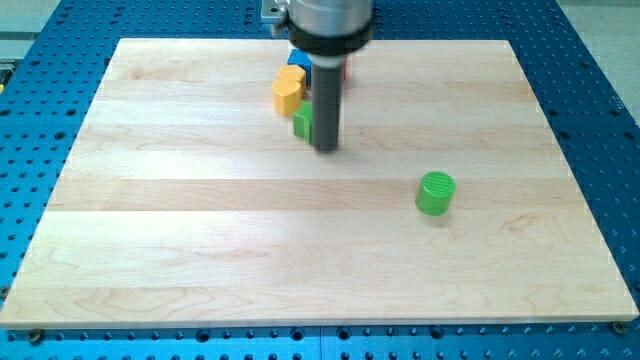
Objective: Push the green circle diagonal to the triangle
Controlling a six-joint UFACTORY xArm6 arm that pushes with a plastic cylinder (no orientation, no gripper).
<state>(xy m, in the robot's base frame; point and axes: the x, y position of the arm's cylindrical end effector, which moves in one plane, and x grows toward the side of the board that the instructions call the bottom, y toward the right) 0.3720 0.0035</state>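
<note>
The green circle point(435, 192) is a short green cylinder lying alone right of the board's middle. My tip point(327, 148) rests on the board up and to the left of it, well apart. A small green block point(303, 123) touches the rod's left side; its shape is partly hidden. Above it sit a yellow hexagon-like block point(288, 92), an orange block point(292, 76) and a blue block point(299, 60). A sliver of red point(345, 70) shows behind the rod. I cannot make out which block is the triangle.
The wooden board point(200, 230) lies on a blue perforated table point(600, 60). The arm's grey body point(328, 20) hangs over the board's top edge and hides part of the block cluster.
</note>
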